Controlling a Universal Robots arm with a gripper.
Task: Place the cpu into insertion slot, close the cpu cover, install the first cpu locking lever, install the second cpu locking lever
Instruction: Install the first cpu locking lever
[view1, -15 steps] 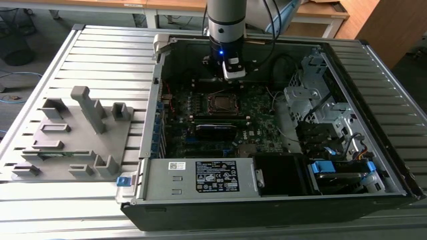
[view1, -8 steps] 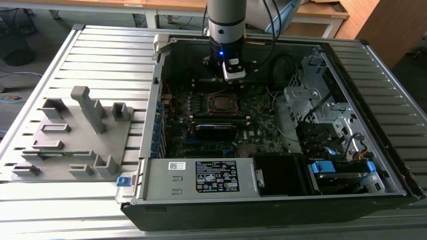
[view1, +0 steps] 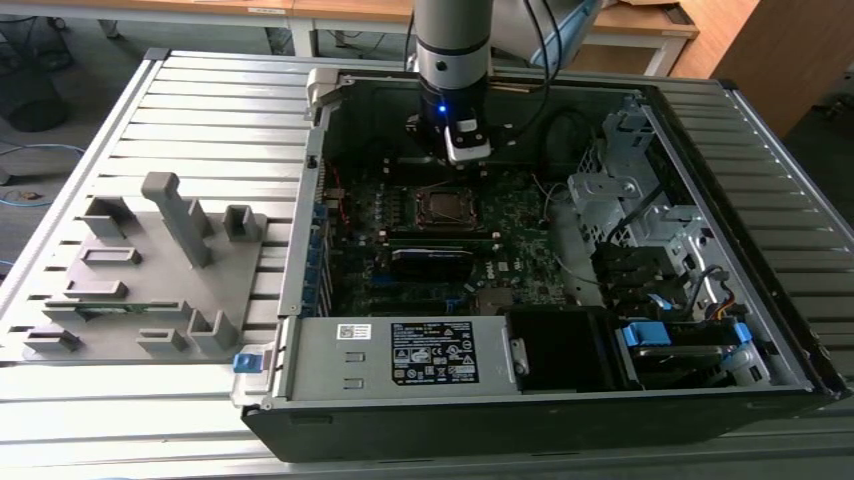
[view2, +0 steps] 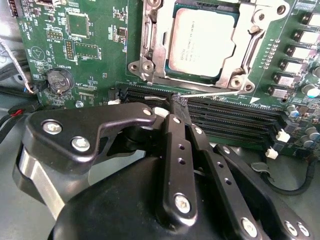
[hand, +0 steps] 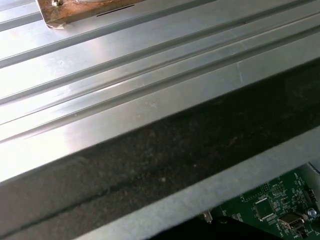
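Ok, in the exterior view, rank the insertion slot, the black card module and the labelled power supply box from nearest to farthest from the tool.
1. The insertion slot, directly beside the tool.
2. The black card module, past the slot, toward the picture's bottom.
3. The power supply box, lowest in the picture and clearly farthest.

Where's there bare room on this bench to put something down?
The table has bare slats beyond the grey fixture and beside the computer case at the exterior view's right. Inside the case it is crowded, with the arm hanging near the cpu.
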